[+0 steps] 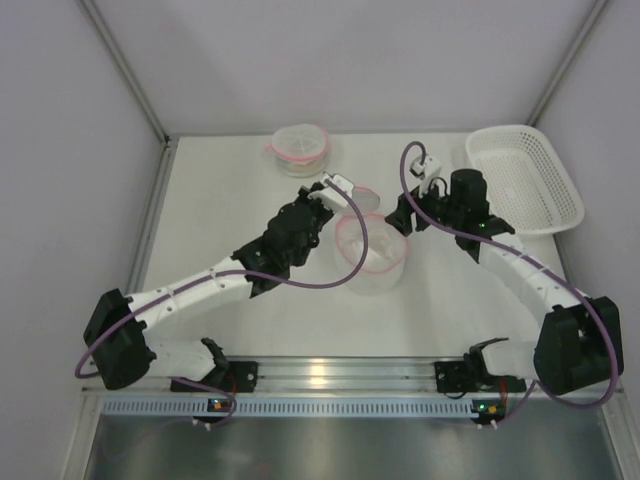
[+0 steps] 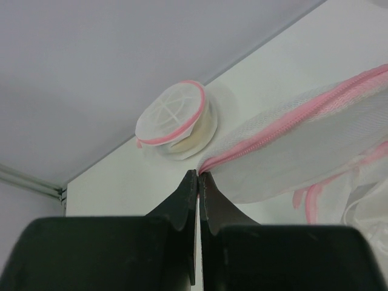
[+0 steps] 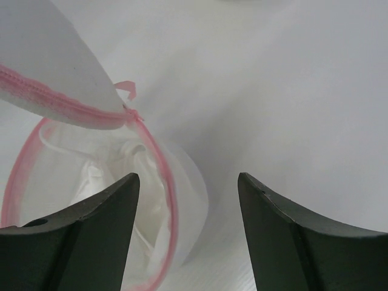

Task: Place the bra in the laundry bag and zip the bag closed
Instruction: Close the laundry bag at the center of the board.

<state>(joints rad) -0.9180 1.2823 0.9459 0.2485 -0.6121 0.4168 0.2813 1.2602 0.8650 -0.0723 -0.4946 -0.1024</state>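
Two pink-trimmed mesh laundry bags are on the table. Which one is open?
The centre bag: its lid flap is pinched up by the left gripper and white fabric shows inside. The back bag near the wall lies closed.

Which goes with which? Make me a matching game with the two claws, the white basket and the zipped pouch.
1 left gripper
2 right gripper
3 basket
4 zipped pouch

a far right of the table
b open, holding nothing
c back of the table, left of centre
d shut on the open laundry bag's lid

Pairs: 1-d, 2-b, 3-a, 4-c
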